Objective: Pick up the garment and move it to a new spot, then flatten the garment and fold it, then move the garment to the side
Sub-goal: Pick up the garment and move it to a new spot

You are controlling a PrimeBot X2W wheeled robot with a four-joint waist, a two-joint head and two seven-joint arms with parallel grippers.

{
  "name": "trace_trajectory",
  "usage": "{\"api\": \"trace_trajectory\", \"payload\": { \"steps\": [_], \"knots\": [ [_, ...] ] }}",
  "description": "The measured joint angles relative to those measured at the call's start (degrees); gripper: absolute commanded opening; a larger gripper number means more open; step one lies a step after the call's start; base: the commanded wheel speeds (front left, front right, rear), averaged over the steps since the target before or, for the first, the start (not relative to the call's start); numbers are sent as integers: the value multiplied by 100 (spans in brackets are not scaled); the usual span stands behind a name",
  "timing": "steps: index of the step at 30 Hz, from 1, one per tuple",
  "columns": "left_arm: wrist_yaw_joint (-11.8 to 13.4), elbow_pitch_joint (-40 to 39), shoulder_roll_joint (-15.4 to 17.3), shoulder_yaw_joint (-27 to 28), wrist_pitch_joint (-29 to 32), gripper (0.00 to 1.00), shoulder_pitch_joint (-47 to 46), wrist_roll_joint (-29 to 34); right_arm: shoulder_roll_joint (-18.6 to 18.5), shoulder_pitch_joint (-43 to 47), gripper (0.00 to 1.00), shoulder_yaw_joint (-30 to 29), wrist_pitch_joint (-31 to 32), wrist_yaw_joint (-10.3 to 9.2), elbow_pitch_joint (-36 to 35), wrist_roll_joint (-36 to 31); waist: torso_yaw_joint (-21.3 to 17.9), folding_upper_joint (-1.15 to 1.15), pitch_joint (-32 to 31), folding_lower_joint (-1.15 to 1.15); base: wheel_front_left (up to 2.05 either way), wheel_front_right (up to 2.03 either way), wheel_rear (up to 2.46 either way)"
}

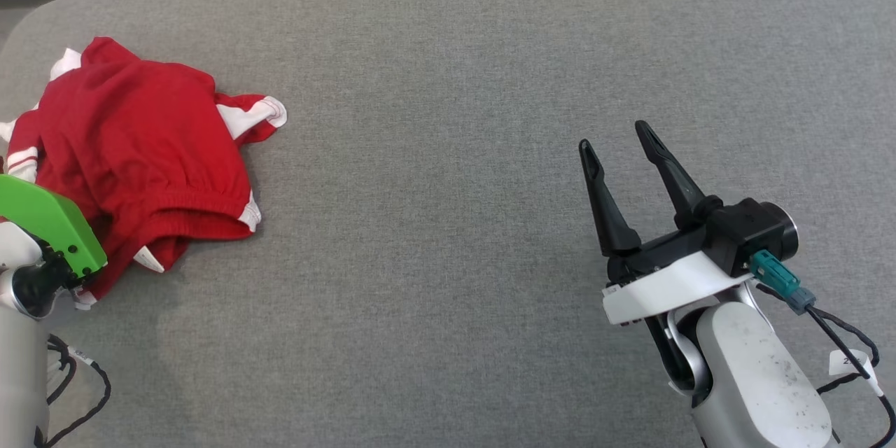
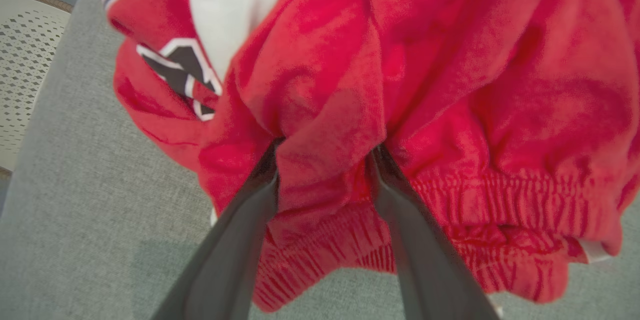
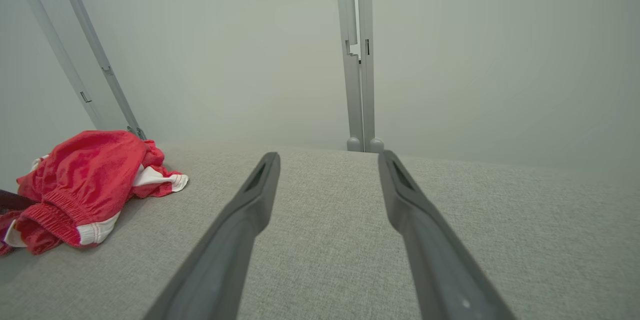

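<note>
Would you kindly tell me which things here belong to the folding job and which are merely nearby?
Job: red garment; left gripper, astride a fold of it; right gripper, open, away from it; grey table.
Nearby: perforated cream object; wall panels.

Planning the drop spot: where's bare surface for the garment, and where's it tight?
Bare grey surface runs from the garment across to the open right gripper, and up to the far edge. Tight at the left edge: the left gripper straddles a garment fold.

Grey fabric surface [image 1: 448, 84], pale wall [image 3: 225, 50] behind.
</note>
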Motion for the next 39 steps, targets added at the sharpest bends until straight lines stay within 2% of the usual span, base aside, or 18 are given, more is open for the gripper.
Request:
{"api": "trace_trajectory", "payload": {
  "steps": [5,11,17,23,31,39],
  "knots": [
    [-2,-131,70,-309,-97,0,-20,-126,10,5,100,-29,0,0,2,0,-71,0,-20,0,0,0,0],
    [-8,-523,366,-669,-276,0,-19,-207,51,79,100,-30,0,0,46,21,-24,0,-225,0,0,0,0],
    [-8,-1285,656,-1025,-381,0,-36,-399,76,247,100,-64,0,0,92,89,20,0,-548,0,0,0,0],
    [-8,-2362,724,-1318,-407,0,-142,-744,89,400,100,-46,0,0,123,155,18,0,-926,0,0,0,0],
    [-8,-3786,664,-1617,-381,0,-150,-869,101,586,100,-71,0,0,114,327,-305,0,-1270,-1,0,0,0],
    [182,-5009,292,-1804,-398,0,-9,-917,99,709,100,-235,0,0,89,377,-828,0,-1401,-1,0,0,0]
  ]
}}
